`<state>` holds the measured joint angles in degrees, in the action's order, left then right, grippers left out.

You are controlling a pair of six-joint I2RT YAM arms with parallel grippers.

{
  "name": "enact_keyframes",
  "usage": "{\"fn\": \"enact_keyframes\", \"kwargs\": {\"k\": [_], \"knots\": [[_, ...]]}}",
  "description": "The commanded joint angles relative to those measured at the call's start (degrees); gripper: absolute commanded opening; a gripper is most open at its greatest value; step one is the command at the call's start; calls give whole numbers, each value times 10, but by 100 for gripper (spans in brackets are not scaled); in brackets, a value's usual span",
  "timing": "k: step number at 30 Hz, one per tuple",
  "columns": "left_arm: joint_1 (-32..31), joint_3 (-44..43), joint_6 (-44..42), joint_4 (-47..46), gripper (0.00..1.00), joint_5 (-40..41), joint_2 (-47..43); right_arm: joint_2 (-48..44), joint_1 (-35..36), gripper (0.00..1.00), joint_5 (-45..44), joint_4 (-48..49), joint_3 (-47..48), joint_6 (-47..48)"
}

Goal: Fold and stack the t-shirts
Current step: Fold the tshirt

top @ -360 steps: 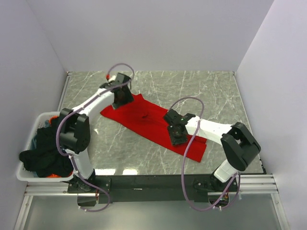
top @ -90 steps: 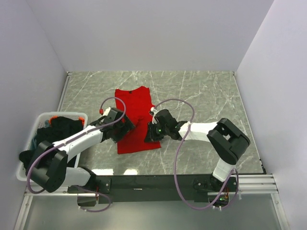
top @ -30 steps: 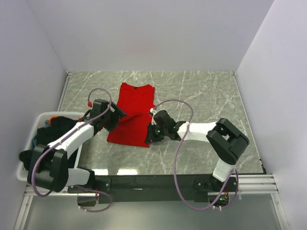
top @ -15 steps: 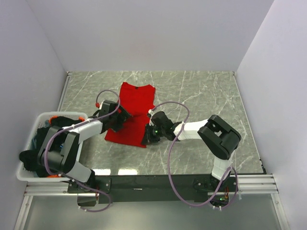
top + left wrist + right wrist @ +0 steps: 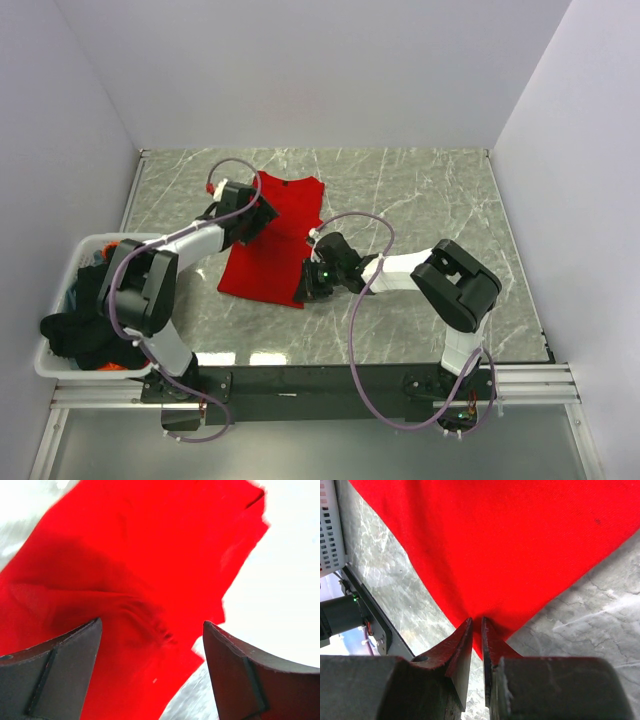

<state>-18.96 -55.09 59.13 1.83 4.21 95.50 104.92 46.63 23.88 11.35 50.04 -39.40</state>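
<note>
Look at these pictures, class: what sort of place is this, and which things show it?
Probably a robotics lab test cell: plain white walls box in a marble-patterned table, two robot arms are bolted at its near edge, and a red t-shirt lies near a basket of clothes.

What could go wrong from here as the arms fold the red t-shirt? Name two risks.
1. The right jaws pinch only the near corner tip of the red t-shirt; it may slip free when lifted.
2. The left jaws hang open over a bunched crease; closing there could trap wrinkles and skew the fold.
</note>
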Motion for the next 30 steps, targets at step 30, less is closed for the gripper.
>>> {"fn": "enact_keyframes", "kwargs": {"k": [30], "knots": [[2,84,-71,242,65,11,-114,45,-7,30,-9,-178,101,-2]]}}
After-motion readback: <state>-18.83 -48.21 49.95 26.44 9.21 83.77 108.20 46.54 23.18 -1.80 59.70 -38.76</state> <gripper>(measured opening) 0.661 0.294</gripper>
